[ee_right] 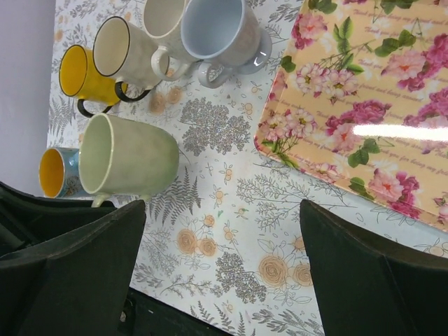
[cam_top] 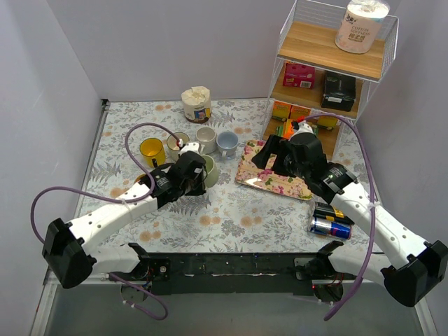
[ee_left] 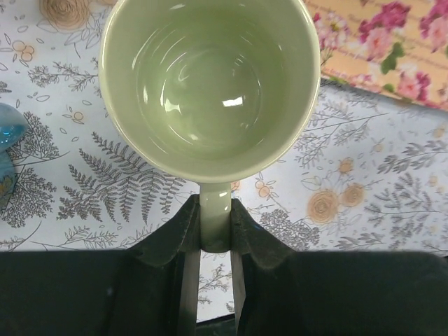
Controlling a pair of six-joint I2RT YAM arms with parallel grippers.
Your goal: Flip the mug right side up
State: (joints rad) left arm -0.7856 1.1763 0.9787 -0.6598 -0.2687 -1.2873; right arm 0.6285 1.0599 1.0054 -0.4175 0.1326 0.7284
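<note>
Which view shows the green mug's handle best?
Left wrist view: the handle of the green mug is clamped in the jaws of the left gripper. Top view hides it under the gripper; right wrist view shows a stub.

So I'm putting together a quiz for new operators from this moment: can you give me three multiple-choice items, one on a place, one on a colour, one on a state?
1. Where does the left gripper hold the mug?
A. by the rim
B. by the handle
C. by the base

2. What colour is that mug?
A. yellow
B. light blue
C. pale green

3. What state is the right gripper in?
A. open, holding nothing
B. shut, empty
C. shut on another mug

Answers:
1 B: in the left wrist view the handle sits clamped between the jaws.
2 C: its inside and its outer wall are both pale green.
3 A: its jaws stand wide apart above the table with nothing between them.
</note>
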